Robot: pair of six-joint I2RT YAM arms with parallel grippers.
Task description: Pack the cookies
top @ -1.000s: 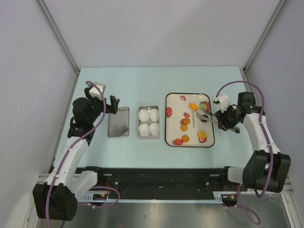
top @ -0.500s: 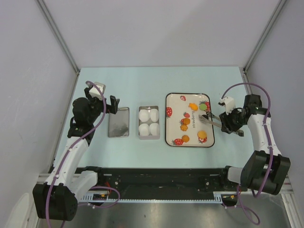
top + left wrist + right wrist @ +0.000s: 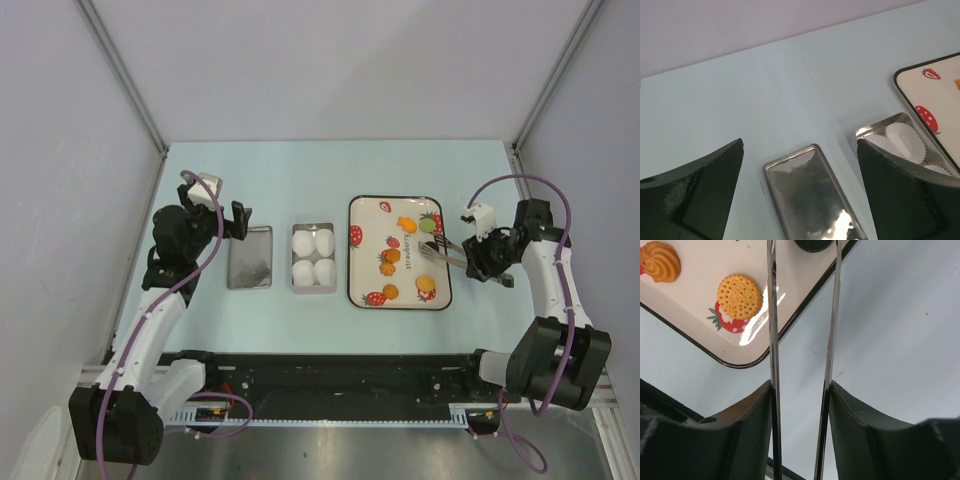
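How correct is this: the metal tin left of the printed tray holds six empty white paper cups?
Wrong only in number: the top external view shows four empty white paper cups in the metal tin, not six. The tin is left of the printed tray.

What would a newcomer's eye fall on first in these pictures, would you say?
The fruit-printed tray right of centre, with small cookies on it, stands out first. The right gripper holds metal tongs across the tray's right edge, tips at a black cookie. Left of the tray, a tin holds four white paper cups.
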